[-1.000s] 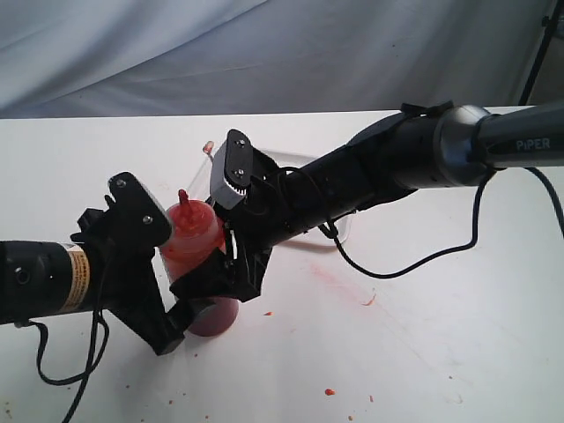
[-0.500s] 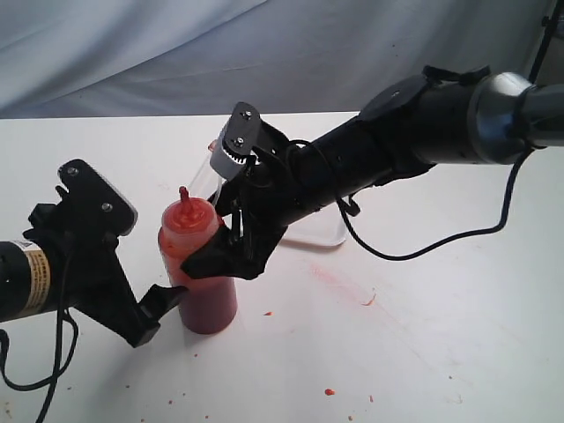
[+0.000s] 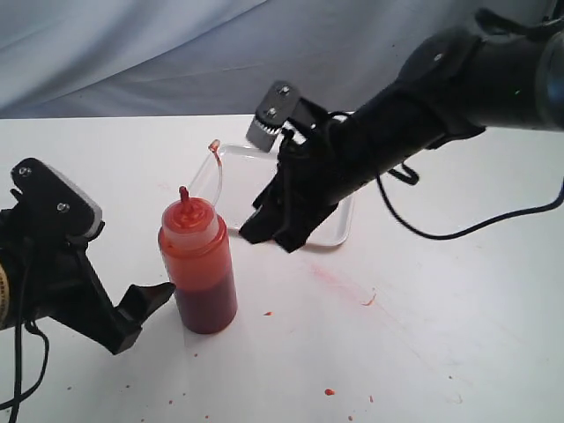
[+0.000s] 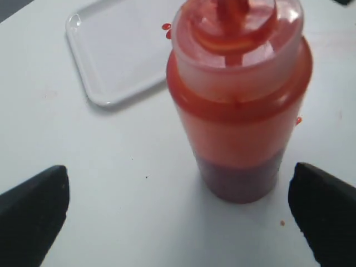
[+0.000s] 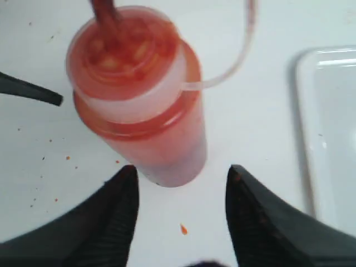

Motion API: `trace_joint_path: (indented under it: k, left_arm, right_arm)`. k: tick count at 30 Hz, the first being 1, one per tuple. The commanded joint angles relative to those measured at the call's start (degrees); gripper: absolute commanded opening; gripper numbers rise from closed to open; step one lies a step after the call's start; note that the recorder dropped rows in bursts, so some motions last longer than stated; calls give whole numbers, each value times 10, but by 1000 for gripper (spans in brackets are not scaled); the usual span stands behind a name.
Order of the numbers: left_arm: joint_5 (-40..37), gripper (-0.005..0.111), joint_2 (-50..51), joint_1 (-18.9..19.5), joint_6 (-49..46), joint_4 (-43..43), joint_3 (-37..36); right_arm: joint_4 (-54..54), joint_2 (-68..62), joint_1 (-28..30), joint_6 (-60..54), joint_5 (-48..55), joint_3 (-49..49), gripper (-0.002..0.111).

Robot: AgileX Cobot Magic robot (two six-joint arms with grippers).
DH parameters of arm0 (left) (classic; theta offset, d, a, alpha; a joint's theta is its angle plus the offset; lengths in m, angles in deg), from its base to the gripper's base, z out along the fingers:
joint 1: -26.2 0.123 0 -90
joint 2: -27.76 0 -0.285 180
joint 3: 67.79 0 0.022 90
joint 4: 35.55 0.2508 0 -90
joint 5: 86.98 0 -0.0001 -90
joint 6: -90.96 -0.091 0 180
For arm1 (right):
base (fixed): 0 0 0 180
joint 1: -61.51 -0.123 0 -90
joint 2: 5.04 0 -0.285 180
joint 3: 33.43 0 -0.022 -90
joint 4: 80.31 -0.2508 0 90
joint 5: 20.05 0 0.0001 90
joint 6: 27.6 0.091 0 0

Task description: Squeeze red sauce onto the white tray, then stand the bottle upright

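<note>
A second ago both grippers were wrapped about the bottle (image 3: 198,264). Now neither touches it. Half a second ago the right gripper (image 5: 182,172) was still pressed to the bottle's side. It has since lifted off and drawn back above the white tray (image 3: 236,181), and the bottle lies just beyond its fingertips. Its jaws stand apart with nothing between them, less than a bottle's width. The left gripper (image 4: 178,177) has also slid back towards the left edge. Its jaws are spread as wide as I have seen them, one finger on each side of the bottle with bare table (image 3: 441,308) showing in both gaps.

The bottle has not shifted. It stands upright on the table, just in front of the tray's near-left corner, with the red sauce (image 3: 207,304) filling its dark lower part. The tethered cap (image 3: 211,145) arches up over the tray's corner.

From the exterior view I see little of the tray, because the right arm covers most of it. The left wrist view cuts the nozzle off at the top. It also shows two small red blobs (image 4: 166,28) beside the bottle's shoulder, but I cannot tell whether they lie on the tray or its rim. Most of the left arm is out of frame.
</note>
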Motion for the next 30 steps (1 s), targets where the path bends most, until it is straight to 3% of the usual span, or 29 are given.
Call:
trace_joint_path:
  k: [1, 2, 7, 10, 18, 24, 28, 30]
  left_arm:
    - [119, 105, -45, -3, 38, -4, -17]
    - [153, 105, -56, -3, 38, -4, -19]
    - [166, 105, -68, -3, 68, -4, -19]
    - [192, 105, -68, -3, 108, 6, -19]
    - [211, 105, -68, -3, 129, 35, -19]
    - [207, 104, -68, -3, 146, 35, -19]
    - [205, 86, -68, -3, 146, 35, -19]
    - [205, 63, -68, -3, 146, 35, -19]
  right_arm:
    - [4, 45, 67, 30, 72, -4, 16]
    - [4, 60, 87, 41, 93, -4, 1]
    - [4, 130, 135, 102, 81, -4, 0]
    - [5, 214, 143, 174, -54, 13, 0]
    - [5, 360, 143, 187, -301, 115, 0]
    - [5, 395, 143, 187, -322, 139, 0]
    - [5, 394, 143, 187, -319, 139, 0]
    - [5, 394, 143, 187, -319, 139, 0]
